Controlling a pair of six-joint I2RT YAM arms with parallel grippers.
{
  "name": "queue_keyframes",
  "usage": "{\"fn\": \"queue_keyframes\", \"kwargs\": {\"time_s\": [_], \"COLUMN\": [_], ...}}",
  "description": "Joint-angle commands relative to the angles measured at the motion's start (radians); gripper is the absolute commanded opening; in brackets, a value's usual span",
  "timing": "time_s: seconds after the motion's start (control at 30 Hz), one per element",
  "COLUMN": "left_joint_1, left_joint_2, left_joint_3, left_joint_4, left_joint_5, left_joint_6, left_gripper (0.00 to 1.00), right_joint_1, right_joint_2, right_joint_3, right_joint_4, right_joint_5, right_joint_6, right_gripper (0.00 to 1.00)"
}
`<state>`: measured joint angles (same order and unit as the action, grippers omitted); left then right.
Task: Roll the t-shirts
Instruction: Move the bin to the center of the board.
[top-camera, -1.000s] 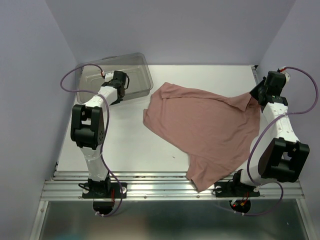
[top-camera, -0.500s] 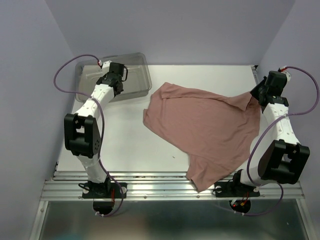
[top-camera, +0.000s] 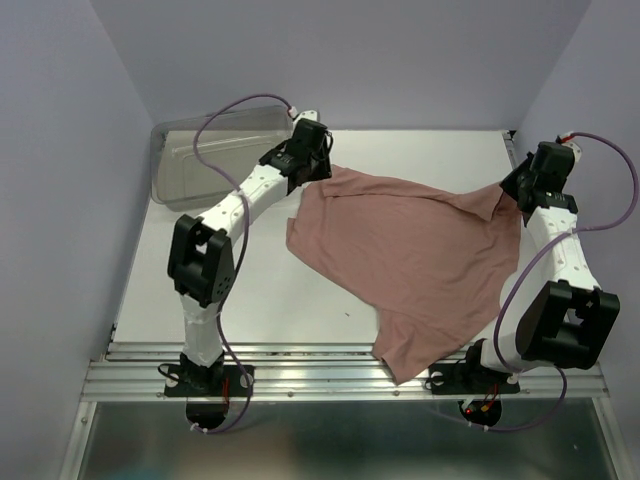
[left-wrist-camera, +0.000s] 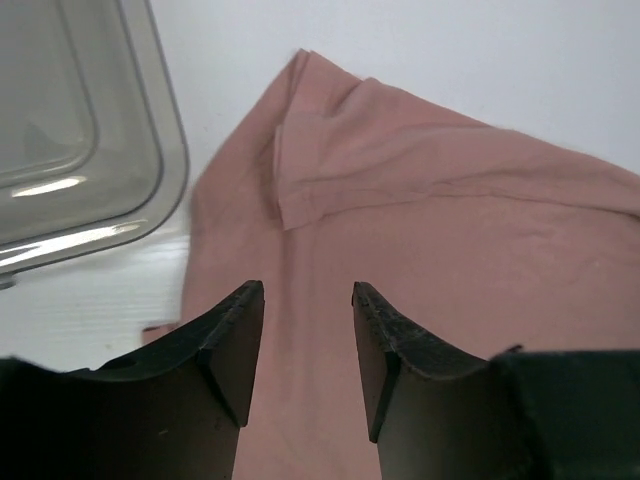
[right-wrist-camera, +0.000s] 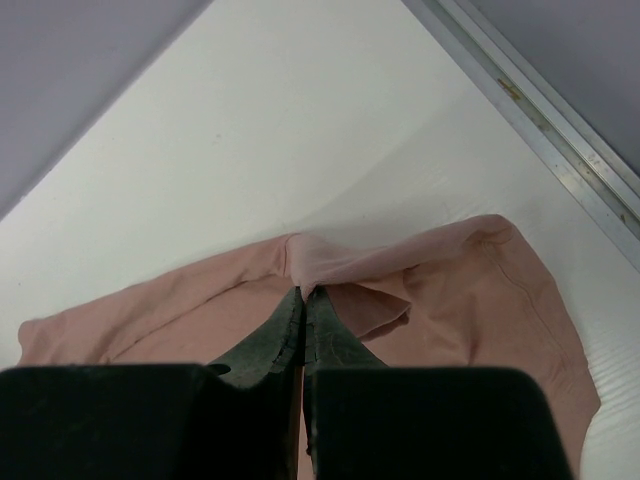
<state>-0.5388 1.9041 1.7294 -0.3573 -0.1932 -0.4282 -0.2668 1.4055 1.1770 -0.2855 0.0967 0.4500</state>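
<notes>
We find the left gripper (left-wrist-camera: 305, 305), jaws apart, swung from bin (top-camera: 195, 160) to shirt (top-camera: 400, 260), while the right gripper (right-wrist-camera: 303, 305) stays pinched on its fabric.

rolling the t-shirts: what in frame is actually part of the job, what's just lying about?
Job:
- pink t-shirt, spread out flat
- right gripper, shut on its far right edge
- left gripper, open over its far left corner

Lying about:
- clear plastic bin, far left on the table

Probably a robotics lab cell, plain lavender walls (top-camera: 60, 150), white table (top-camera: 262, 300), aluminium rail (top-camera: 330, 373).
</notes>
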Motion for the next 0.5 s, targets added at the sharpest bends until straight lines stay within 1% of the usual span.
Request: {"fn": "queue_keyframes", "kwargs": {"time_s": [0.0, 0.03, 0.1, 0.23, 0.37, 0.47], "left_joint_1": [-0.010, -0.009, -0.010, -0.010, -0.009, -0.010], "left_joint_2": [0.099, 0.124, 0.186, 0.260, 0.325, 0.339], "left_joint_3": [0.099, 0.119, 0.177, 0.229, 0.260, 0.243], "left_joint_4": [0.007, 0.004, 0.001, 0.020, 0.023, 0.027], "left_joint_5": [0.072, 0.075, 0.071, 0.083, 0.071, 0.048], "left_joint_6": [-0.024, -0.027, -0.037, -0.058, -0.093, -0.106], "left_gripper": [0.53, 0.57, 0.62, 0.63, 0.61, 0.67], "right_joint_1": [-0.003, -0.003, -0.003, -0.003, -0.003, -0.003], "right_joint_2": [-0.040, -0.040, -0.040, -0.040, -0.034, -0.030], "right_joint_3": [0.018, 0.019, 0.027, 0.026, 0.023, 0.024], "right_joint_4": [0.017, 0.016, 0.017, 0.017, 0.017, 0.017], "right_joint_5": [-0.006, -0.009, -0.018, -0.018, -0.028, -0.031], "right_joint_6": [0.007, 0.007, 0.006, 0.003, 0.003, 0.000], "right_gripper": [0.01, 0.01, 0.01, 0.01, 0.01, 0.01]}}
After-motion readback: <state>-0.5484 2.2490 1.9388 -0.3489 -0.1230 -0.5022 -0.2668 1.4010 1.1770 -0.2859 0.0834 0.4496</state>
